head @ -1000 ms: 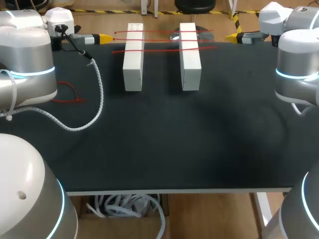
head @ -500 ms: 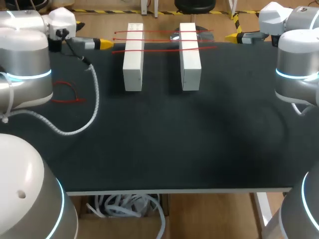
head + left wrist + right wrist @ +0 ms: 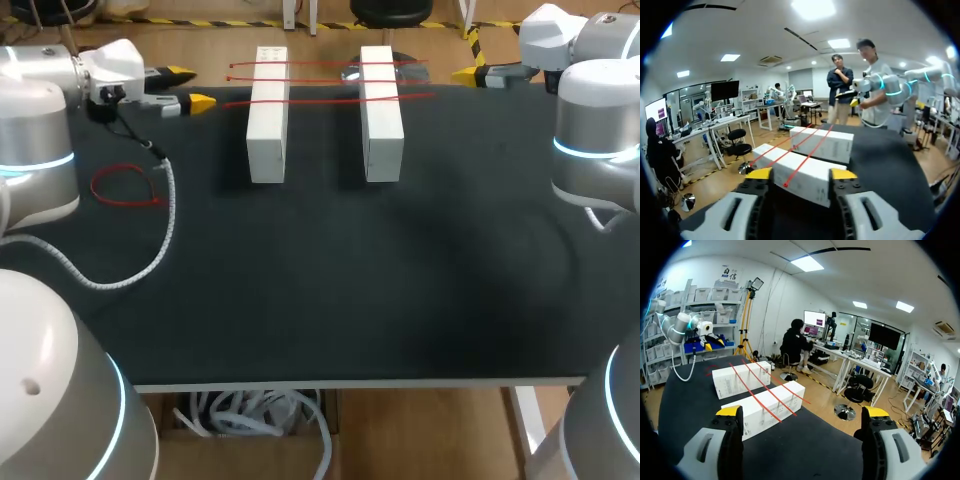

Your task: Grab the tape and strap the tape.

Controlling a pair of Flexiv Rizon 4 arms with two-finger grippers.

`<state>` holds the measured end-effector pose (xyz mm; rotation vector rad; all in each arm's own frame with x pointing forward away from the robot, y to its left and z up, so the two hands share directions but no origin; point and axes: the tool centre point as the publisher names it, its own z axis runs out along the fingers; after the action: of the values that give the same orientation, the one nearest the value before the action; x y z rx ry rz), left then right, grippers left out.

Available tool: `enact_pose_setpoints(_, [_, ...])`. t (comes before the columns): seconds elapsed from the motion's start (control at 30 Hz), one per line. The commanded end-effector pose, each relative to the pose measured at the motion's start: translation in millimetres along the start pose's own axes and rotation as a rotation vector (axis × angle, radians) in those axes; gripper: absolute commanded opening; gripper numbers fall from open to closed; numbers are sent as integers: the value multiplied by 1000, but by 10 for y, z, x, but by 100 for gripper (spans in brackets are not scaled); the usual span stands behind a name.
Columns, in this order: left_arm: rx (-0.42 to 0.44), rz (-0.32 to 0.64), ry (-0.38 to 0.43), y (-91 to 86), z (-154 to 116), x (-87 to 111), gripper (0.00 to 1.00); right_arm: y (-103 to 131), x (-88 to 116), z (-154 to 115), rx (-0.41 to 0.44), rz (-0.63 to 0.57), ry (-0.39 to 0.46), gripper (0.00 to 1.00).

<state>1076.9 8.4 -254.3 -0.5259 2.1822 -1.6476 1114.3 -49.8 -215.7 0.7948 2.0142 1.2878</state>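
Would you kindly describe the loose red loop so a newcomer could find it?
On the black table, look to the left side, beside the coiled grey cable. The red loop lies flat there; unlike the straight red straps across the white blocks, it is curled and alone.

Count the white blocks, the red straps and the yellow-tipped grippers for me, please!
White blocks: 2
Red straps across the blocks: 3
Red strap looped on the table: 1
Grippers: 2
Total: 8
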Motion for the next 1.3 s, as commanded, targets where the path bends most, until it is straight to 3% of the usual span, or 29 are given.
enact_pose_setpoints(0.03, [5, 3, 17, 32, 77, -30, 50, -1, 1, 0, 0, 0, 0, 100])
enact_pose_setpoints(0.07, [6, 4, 22, 36, 89, -27, 66, -1, 1, 0, 0, 0, 0, 100])
enact_pose_setpoints(0.1, [12, 4, 32, 38, 99, -26, 71, -1, 1, 0, 0, 0, 0, 100])
enact_pose_setpoints(0.17, [28, 4, 53, 42, 115, -26, 62, -1, 1, 0, 0, 0, 0, 100])
enact_pose_setpoints(0.2, [27, 6, 54, 43, 123, -23, 49, -1, 1, 0, 0, 0, 0, 100])
enact_pose_setpoints(0.27, [24, 8, 61, 55, 143, -29, 54, -1, 1, 0, 0, 0, 0, 100])
enact_pose_setpoints(0.4, [20, 8, 79, 95, 186, -52, 52, -1, 1, 0, 0, 0, 0, 100])
enact_pose_setpoints(0.47, [25, 9, 94, 115, 201, -57, 42, -1, 1, 0, 0, 0, 0, 100])
enact_pose_setpoints(0.53, [25, 5, 107, 138, 221, -65, 44, -1, 1, 0, 0, 0, 0, 100])
enact_pose_setpoints(0.6, [25, 9, 111, 156, 236, -68, 27, -1, 1, 0, 0, 0, 0, 100])
enact_pose_setpoints(0.67, [29, 5, 118, 163, 243, -71, 33, -1, 1, 0, 0, 0, 0, 100])
enact_pose_setpoints(0.7, [32, 5, 120, 168, 247, -74, 42, -1, 1, 0, 0, 0, 0, 100])
enact_pose_setpoints(0.83, [45, 4, 130, 200, 267, -79, 45, -1, 1, 0, 0, 0, 0, 100])
enact_pose_setpoints(0.9, [62, 9, 147, 214, 277, -80, 53, -1, 1, 0, 0, 0, 0, 100])
enact_pose_setpoints(0.97, [87, 8, 173, 217, 266, -70, 45, -1, 1, 0, 0, 0, 0, 100])
enact_pose_setpoints(1.1, [103, 22, 191, 230, 275, -54, 47, -1, 1, 0, 0, 0, 0, 100])
enact_pose_setpoints(1.17, [106, 22, 191, 251, 294, -54, 38, -1, 1, 0, 0, 0, 0, 100])
enact_pose_setpoints(1.3, [105, 23, 187, 302, 332, -65, 45, -1, 1, 0, 0, 0, 0, 100])
